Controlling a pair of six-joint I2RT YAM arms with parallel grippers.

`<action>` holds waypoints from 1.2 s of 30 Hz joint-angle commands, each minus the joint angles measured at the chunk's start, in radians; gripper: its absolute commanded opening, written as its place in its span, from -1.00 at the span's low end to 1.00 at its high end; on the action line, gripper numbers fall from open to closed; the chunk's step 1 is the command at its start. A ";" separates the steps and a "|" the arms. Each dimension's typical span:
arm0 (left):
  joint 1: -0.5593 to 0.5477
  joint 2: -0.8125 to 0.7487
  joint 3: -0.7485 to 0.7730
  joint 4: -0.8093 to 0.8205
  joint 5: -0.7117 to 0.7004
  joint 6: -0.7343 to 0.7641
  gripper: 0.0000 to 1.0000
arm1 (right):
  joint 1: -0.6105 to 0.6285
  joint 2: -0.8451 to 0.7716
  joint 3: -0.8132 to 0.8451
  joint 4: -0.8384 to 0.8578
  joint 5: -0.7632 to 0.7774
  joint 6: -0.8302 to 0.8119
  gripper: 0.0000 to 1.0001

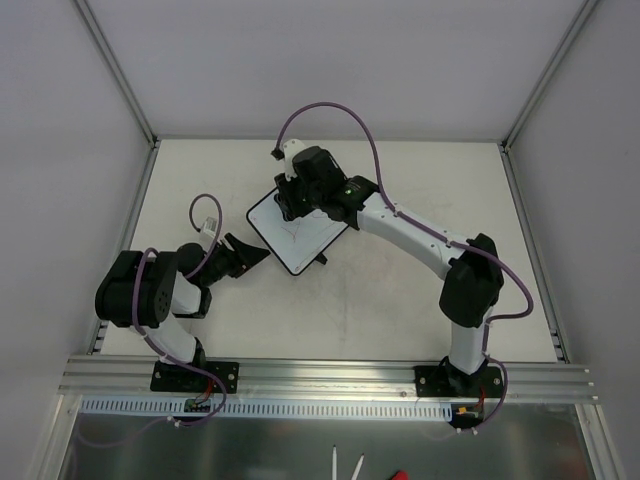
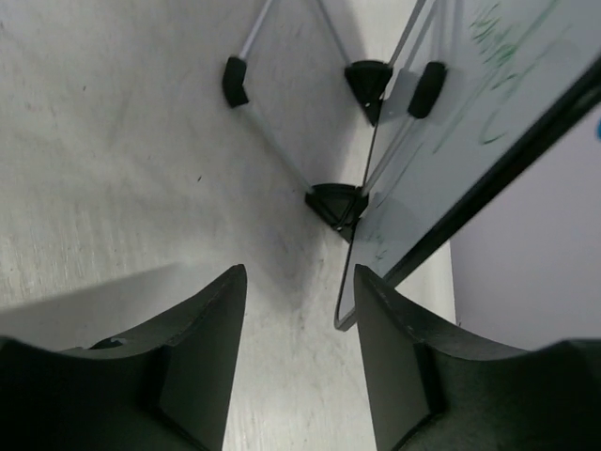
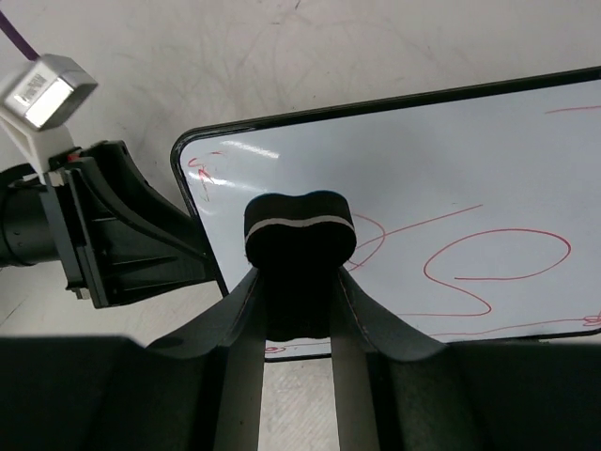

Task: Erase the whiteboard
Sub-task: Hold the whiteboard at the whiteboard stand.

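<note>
The whiteboard (image 1: 300,238) lies slanted in the middle of the table, and red scribbles (image 3: 488,254) cross its white face (image 3: 451,160). My right gripper (image 3: 299,277) is shut on a black bone-shaped eraser (image 3: 300,233) with a thin white stripe, which sits over the board's corner. In the top view the right gripper (image 1: 293,205) hangs over the board's far-left part. My left gripper (image 1: 250,250) is open at the board's left corner. In the left wrist view the board's rounded corner (image 2: 346,315) lies just inside the right finger (image 2: 404,357) of the left gripper (image 2: 299,274), and two black feet (image 2: 336,202) show beneath it.
The pale table (image 1: 430,180) is boxed in by white walls with metal posts (image 1: 115,70). An aluminium rail (image 1: 330,375) runs along the near edge by both arm bases. The left arm's black jaws (image 3: 122,235) stand against the board's left rim in the right wrist view.
</note>
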 commanded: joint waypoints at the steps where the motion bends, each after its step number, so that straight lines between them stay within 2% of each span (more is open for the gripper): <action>1: -0.021 0.047 0.020 0.403 -0.017 -0.015 -0.05 | 0.013 0.019 0.057 0.011 -0.009 -0.020 -1.00; 9: -0.047 -0.040 -0.003 0.403 -0.040 0.030 -0.08 | 0.019 0.057 0.091 0.009 -0.005 -0.024 -1.00; 20: -0.047 -0.062 -0.081 0.394 -0.075 0.036 -0.10 | 0.021 0.079 0.108 0.011 -0.009 -0.023 -1.00; 23: -0.046 -0.124 -0.120 0.338 -0.112 0.049 -0.06 | 0.019 0.074 0.106 0.010 -0.008 -0.027 -0.99; 28: -0.046 -0.261 -0.140 0.255 -0.080 0.091 0.09 | 0.018 0.068 0.095 0.010 -0.006 -0.032 -0.99; 36: -0.047 -0.382 -0.068 0.100 -0.047 0.131 0.13 | 0.018 0.071 0.103 0.011 -0.017 -0.020 -0.99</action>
